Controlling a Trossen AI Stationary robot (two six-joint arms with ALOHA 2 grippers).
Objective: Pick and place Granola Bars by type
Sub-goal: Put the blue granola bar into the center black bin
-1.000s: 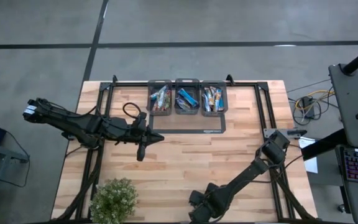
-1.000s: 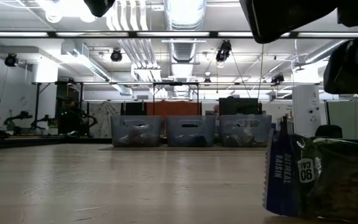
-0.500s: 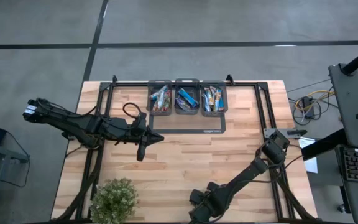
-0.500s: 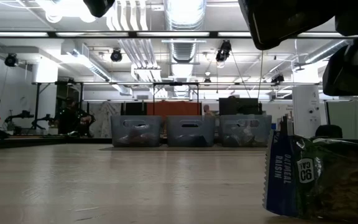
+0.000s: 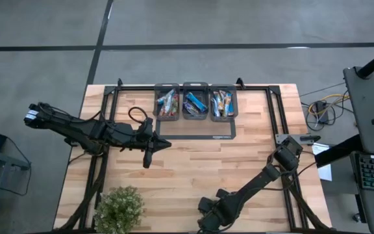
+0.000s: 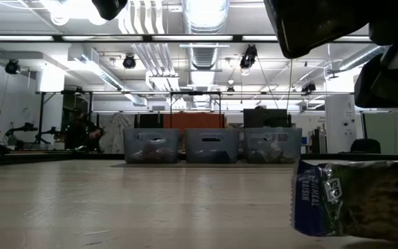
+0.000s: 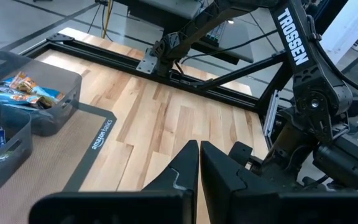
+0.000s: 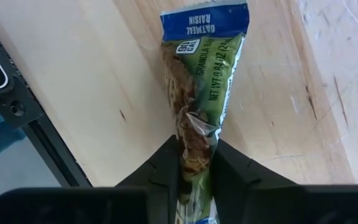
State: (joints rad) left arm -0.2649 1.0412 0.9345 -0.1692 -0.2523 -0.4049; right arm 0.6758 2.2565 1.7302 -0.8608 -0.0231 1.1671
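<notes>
While our right gripper [image 8: 195,163] pinches the oatmeal raisin granola bar [image 8: 199,81] between its fingers at the table's near edge, the wrapper may slip on the lift; our left gripper [image 7: 199,163] waits shut mid-table.

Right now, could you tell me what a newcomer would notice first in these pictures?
The right pincer at the table's near edge pinches an oatmeal raisin bar in a green and blue wrapper. At the far edge stand three bins of bars; a leafy plant fills the near left corner.
</notes>
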